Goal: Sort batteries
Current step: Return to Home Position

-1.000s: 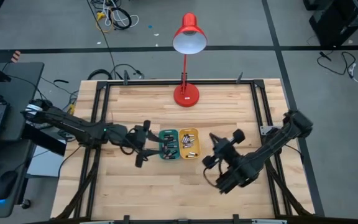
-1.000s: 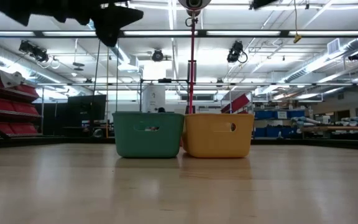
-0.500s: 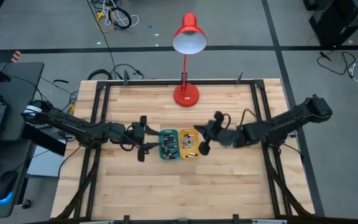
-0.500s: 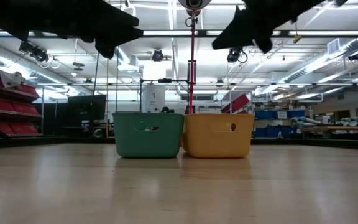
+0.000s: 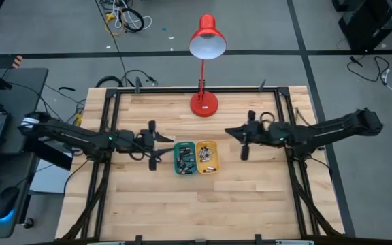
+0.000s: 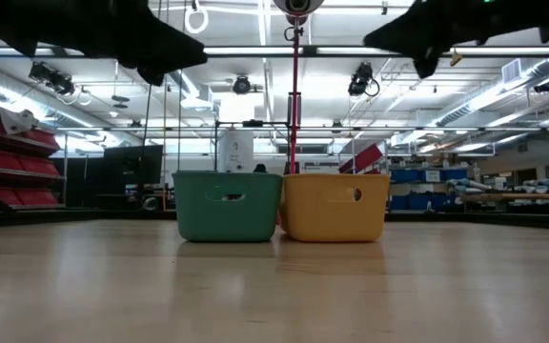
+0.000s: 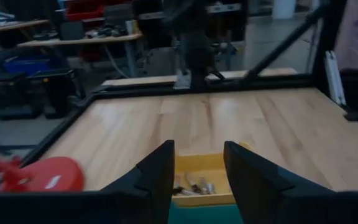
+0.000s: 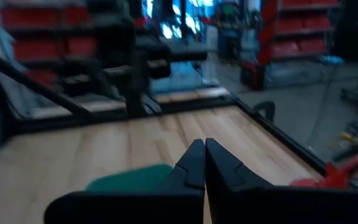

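Over the past second the right arm has swung up from a folded pose at the front right of the pale wooden table (image 5: 182, 204), passed close to the yellow bin, and now stretches in from the right, with the right gripper (image 5: 239, 141) hanging apart from the small yellow plastic bin (image 6: 336, 205). The left gripper (image 5: 154, 144) has also drawn back and now sits near, but clear of, the small green plastic bin (image 6: 227, 205). The two bins stand side by side, touching, in the middle of the table, in front of a red desk lamp (image 5: 203, 103). Both arms pulling away suggests the sorting is done and they are heading to rest. The tiny dark and silvery cylindrical batteries (image 5: 208, 156) lie inside the bins, some in the green, some in the yellow, and none shows loose on the wood. In its wrist view the left gripper's fingers (image 7: 157, 177) stand parted, with a clear gap through which the yellow bin's batteries show; they hold nothing and touch nothing. In the right wrist view that gripper's fingers (image 8: 194, 163) are pressed together tip to tip, clenched on nothing, above the bare table.
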Robot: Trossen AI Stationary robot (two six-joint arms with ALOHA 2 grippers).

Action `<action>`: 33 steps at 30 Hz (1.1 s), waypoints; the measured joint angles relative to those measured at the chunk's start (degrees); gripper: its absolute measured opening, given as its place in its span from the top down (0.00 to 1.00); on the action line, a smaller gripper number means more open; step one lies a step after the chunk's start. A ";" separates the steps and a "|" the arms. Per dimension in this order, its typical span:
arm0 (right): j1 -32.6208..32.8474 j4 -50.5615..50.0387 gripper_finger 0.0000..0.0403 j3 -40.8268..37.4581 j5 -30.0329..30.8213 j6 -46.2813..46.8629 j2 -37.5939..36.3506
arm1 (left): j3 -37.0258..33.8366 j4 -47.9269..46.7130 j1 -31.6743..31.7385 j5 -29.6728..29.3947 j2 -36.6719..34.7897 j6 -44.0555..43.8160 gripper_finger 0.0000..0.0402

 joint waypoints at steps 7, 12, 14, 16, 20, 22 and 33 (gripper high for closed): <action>0.10 -5.80 1.00 -4.09 -9.72 -3.36 -14.57 | 0.00 -11.54 2.21 -0.04 -14.61 -3.13 0.68; 0.44 -15.79 1.00 -4.16 -9.75 -3.41 -21.51 | 0.00 -16.21 2.08 -0.02 -18.71 -3.35 0.69; 0.44 -18.71 1.00 -4.19 -9.74 -3.69 -23.44 | 0.00 -15.84 2.08 -0.04 -18.63 -3.20 0.69; 0.44 -20.79 1.00 -4.20 -9.75 -5.45 -25.25 | 0.00 -15.27 2.10 -0.10 -18.09 -2.93 0.69; 0.34 -24.63 1.00 -4.25 -9.58 -7.84 -28.80 | -2.14 -8.86 2.84 -0.22 -16.61 -0.48 0.69; -0.10 -24.89 1.00 -4.25 -9.49 -8.47 -30.68 | -5.61 -1.50 3.89 -0.18 -16.20 -0.13 0.69; -0.59 -20.26 1.00 -9.74 -12.26 -4.86 -37.91 | -20.54 16.32 7.99 0.14 -16.28 -7.45 0.77</action>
